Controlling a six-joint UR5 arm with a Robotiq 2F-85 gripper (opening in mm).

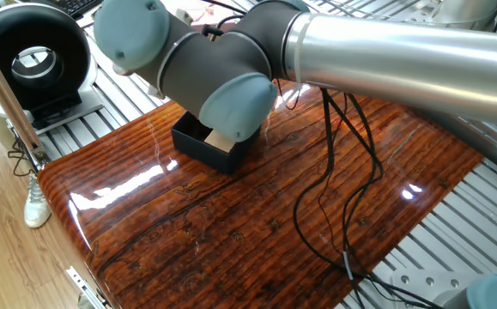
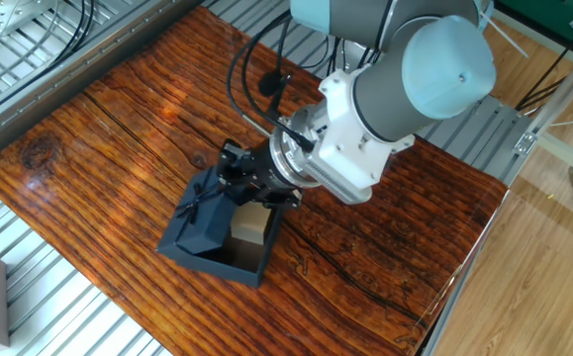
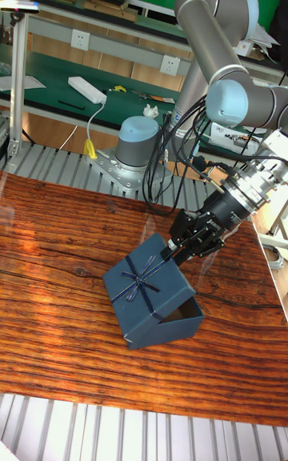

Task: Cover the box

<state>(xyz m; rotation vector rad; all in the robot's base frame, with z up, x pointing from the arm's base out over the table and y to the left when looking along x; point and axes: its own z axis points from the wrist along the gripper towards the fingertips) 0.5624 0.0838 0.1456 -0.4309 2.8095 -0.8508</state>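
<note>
A small square dark navy-blue cardboard box [image 2: 241, 259] sits on the glossy, striped red-brown wooden worktop [image 2: 118, 129], toward the edge nearest the grey slatted metal frame [image 2: 88, 316]. Its matching navy lid with a thin ribbon bow [image 3: 144, 281] is tilted over the box: 1 edge lies low along the box's far side and the opposite edge stands raised, so the box mouth is partly open. In the other fixed view a tan square pad [image 2: 250, 223] shows through that gap inside the box.

The black 2-finger gripper [image 3: 182, 246] of the UR5 arm [image 2: 405, 89] reaches down at a slant to the raised edge of the lid. Its fingers are closed down onto the lid's rim, pinching it, with the tips just above the box wall.

In one fixed view the arm's grey and pale-blue joints [image 1: 205, 69] hide the back of the box, leaving its front wall, part of its open inside and part of the pad visible. Black cables [image 1: 334, 180] trail from the arm across the worktop.
</note>
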